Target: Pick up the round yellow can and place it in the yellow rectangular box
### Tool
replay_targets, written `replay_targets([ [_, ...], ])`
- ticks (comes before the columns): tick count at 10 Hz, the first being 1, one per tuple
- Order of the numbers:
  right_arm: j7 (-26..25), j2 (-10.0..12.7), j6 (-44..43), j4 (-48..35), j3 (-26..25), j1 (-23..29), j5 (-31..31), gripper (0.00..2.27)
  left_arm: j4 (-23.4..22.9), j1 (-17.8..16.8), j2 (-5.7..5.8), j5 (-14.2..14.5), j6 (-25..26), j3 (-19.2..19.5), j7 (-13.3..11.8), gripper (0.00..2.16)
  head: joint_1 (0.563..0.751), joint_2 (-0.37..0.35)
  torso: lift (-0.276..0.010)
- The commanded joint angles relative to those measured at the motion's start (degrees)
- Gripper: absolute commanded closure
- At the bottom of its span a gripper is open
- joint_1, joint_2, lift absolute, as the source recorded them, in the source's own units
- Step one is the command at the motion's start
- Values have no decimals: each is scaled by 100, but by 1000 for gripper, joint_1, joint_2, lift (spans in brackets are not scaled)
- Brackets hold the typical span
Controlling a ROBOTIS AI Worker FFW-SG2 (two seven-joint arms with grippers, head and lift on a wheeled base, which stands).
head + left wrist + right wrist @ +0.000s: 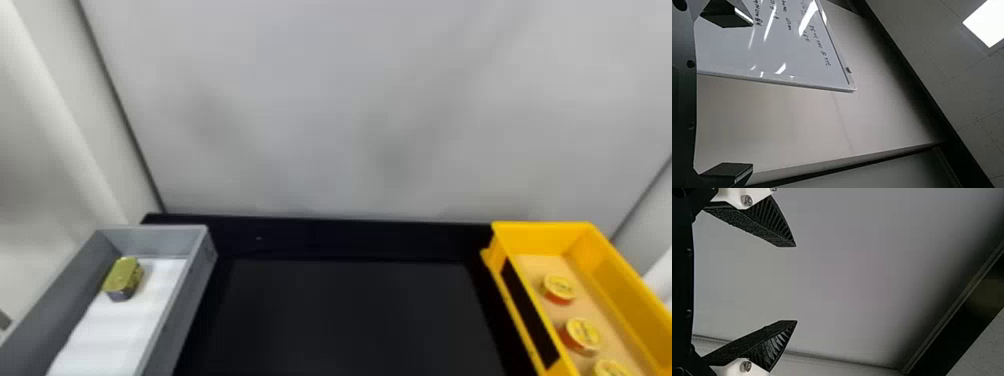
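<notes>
Three round yellow cans with reddish sides stand inside the yellow rectangular box, on its tan floor; the nearest is cut off by the head view's edge. The gray bin, straight-walled, holds an oblong gold tin on a white liner. Left gripper: fingers wide apart. Right gripper: likewise wide, fingers wedge-shaped, rough-faced, ribbed. Surface: flat black table. Room: plain gray wall, glossy whiteboard with handwriting, paneled ceiling.

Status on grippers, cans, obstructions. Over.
Left black gripper, right black gripper: open, empty. Three round yellow-topped cans inside yellow rectangular box. Nothing covering them.
</notes>
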Motion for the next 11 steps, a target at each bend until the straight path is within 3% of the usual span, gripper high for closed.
replay_targets([
  [1,29,-21,155,-80,3,82,55,102,2,-144,157,-51,49,53,-239,4,629,12,-55],
  [2,21,-12,181,-71,12,135,55,102,2,-196,253,-60,75,88,-476,4,629,12,-55],
  [3,-15,-3,225,-97,30,179,55,102,-25,-170,253,-60,5,88,-494,4,629,12,-55],
  [5,-67,-12,419,-247,47,197,99,102,-51,-170,113,-95,-22,80,-520,2,629,12,-55],
  [11,-76,-12,1333,-774,284,-32,582,145,-165,-135,-2,-200,-101,-26,-573,2,629,12,-55],
])
